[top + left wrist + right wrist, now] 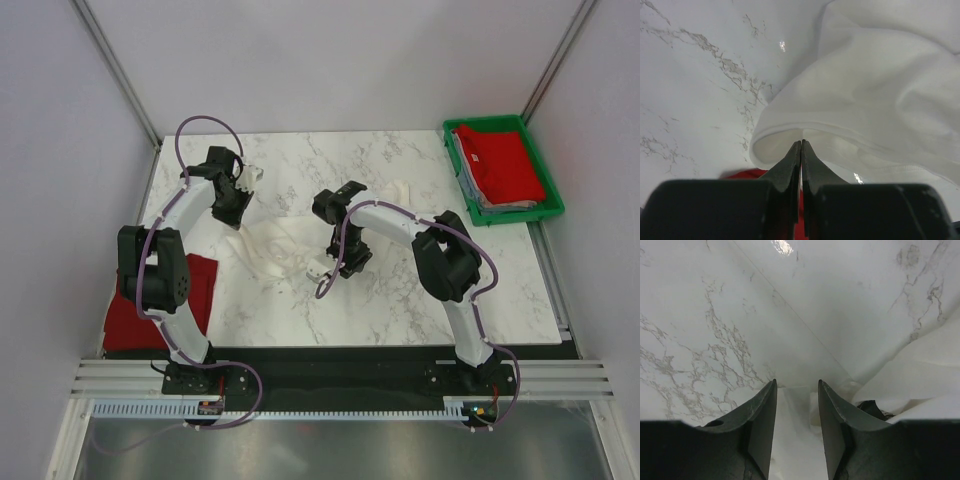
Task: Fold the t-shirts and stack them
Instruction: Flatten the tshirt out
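— What's on the left side?
— My left end effector (801, 144) is pinched shut, with its tips right on the rolled edge of the white t-shirt (880, 90). I read that as a grip on the hem. From above it sits out toward 10 o'clock on the desk (400, 300), and the cloth trails from it back to the middle. I judge it holds that edge out so the shirt can be pulled flat.

— And the right?
— The right end effector (797, 386) has its fingers apart, pointing down at the near edge of the same shirt, close to the centre of the desk. Cloth lies under and between the fingers, but nothing is pinched yet. A small dark patch (872, 409) shows at 4 o'clock of them; I can't tell what it is.

— So where does the shirt lie overall?
— Crumpled across the middle, running from 10 o'clock toward 1 o'clock, not folded. Grips on two edges would let me stretch it before the first fold.

— Anything else?
— A red t-shirt (200, 280) lies at 8 o'clock, at the near-left corner, partly hidden by my left arm. The green tray (553, 205) at 2 o'clock holds a pile of folded shirts (505, 165), red on top, close by my right arm's elbow.
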Controlling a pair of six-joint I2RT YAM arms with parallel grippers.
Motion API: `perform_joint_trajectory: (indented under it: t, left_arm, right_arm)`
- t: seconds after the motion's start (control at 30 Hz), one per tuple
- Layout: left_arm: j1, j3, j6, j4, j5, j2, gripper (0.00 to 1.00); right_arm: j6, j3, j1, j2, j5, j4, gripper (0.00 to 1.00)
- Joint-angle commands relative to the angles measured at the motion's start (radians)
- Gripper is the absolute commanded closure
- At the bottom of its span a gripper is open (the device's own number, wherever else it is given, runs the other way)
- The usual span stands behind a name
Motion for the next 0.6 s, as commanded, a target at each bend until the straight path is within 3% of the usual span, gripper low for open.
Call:
perform_joint_trajectory:
  t: [0.0,0.27,0.57]
  left_arm:
    - [0.006,0.003,-0.029,0.002,0.029,-0.029,0.93]
    - [0.006,0.014,-0.031,0.002,0.032,-0.017,0.93]
    - [0.006,0.014,-0.036,0.002,0.038,-0.012,0.92]
  right_arm:
    - [-0.028,0.024,0.001,0.007,0.005,-0.138,0.54]
    - [-0.010,0.024,0.000,0.022,0.028,-0.138,0.57]
    - [0.033,0.044,0.000,0.053,0.039,-0.138,0.69]
